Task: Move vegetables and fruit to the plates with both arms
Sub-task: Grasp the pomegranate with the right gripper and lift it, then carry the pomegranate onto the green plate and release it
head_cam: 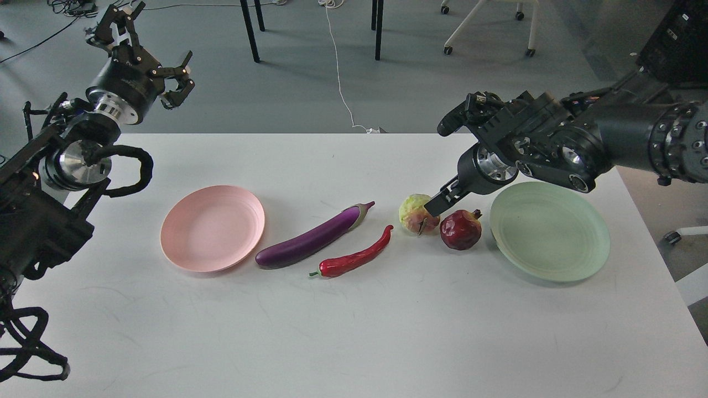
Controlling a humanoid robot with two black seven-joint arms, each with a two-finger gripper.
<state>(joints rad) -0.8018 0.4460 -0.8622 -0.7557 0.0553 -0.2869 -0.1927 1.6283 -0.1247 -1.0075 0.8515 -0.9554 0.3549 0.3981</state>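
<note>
Head view | right gripper low at the yellow-green ball, finger spread unclear, beside pomegranate near green plate | left gripper raised, fingers apart, empty | eggplant, chili between plates, pink plate bare

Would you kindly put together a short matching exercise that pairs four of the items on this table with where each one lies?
Things:
1. eggplant
2. chili
3. pomegranate
4. yellow-green fruit

Places:
A. just left of the green plate
B. at the tips of the right gripper
C. nearest the pink plate
D. between the eggplant and the two fruits, nearer the table's front edge

Pairs: 1-C, 2-D, 3-A, 4-B
</note>
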